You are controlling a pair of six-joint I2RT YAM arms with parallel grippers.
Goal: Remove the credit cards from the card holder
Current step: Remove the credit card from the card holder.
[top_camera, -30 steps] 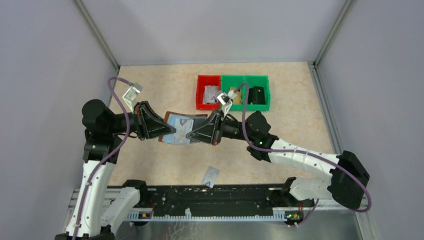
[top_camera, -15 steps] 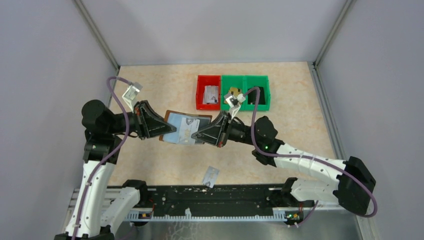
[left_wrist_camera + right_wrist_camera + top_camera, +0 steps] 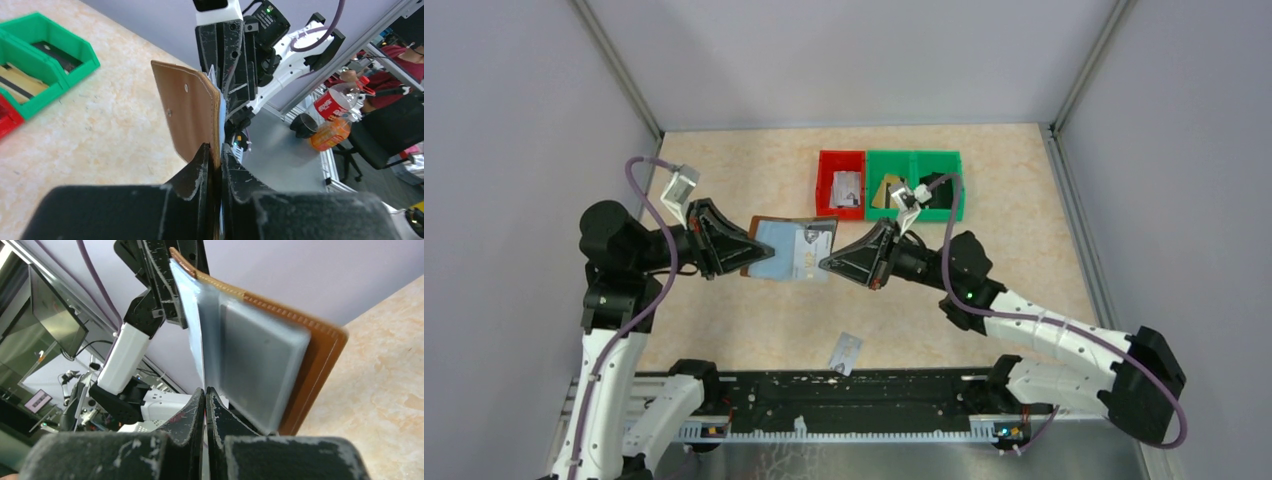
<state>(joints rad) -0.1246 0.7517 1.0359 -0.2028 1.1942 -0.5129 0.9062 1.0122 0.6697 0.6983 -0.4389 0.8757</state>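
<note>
Top external view: the holder (image 3: 769,222) hangs open above the table in the middle of the frame, between the two arms. The left gripper (image 3: 749,255) pinches its left edge. The right gripper (image 3: 824,265) is closed on the right edge of a pale card (image 3: 789,250). A loose card (image 3: 848,352) lies lower down, and a red bin (image 3: 824,185) and a green bin (image 3: 911,157) sit near the top. Left wrist view: the fingers press tight on the brown leather, which stands on its edge. Right wrist view: the tips pinch the thin card's near edge, and an empty clear plastic pocket sits in the middle. The card looks light, stiff and slippery, so a firm pinch on its bare edge seems best. The leather looks soft and may bend.
</note>
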